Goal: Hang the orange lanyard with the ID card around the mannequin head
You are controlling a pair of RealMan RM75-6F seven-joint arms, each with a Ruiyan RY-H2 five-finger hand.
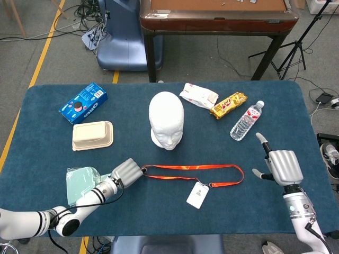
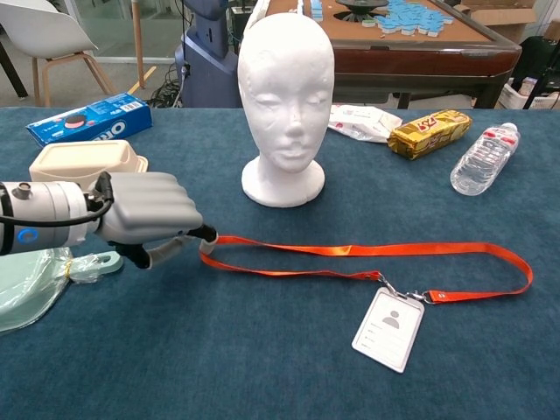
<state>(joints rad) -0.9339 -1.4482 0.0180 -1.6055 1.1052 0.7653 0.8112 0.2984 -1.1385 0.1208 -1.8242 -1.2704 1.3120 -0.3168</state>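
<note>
The white mannequin head [image 1: 167, 121] [image 2: 286, 101] stands upright mid-table, facing me. The orange lanyard [image 1: 193, 168] [image 2: 367, 254] lies on the blue cloth in front of it, drawn into a long narrow loop. Its ID card [image 1: 196, 195] [image 2: 389, 318] lies flat near the front edge. My left hand [image 1: 125, 171] [image 2: 147, 213] pinches the loop's left end, fingers curled in. My right hand [image 1: 279, 165] hovers at the far right with fingers apart, holding nothing; it shows only in the head view.
A tan lunch box [image 1: 92, 135] [image 2: 86, 171] and a blue Oreo box [image 1: 83, 102] [image 2: 89, 118] lie at the left. A pale green dustpan [image 1: 81, 185] sits by my left arm. A white packet [image 1: 198, 95], a gold snack bag [image 1: 228, 105] and a water bottle [image 1: 247, 120] lie at the back right.
</note>
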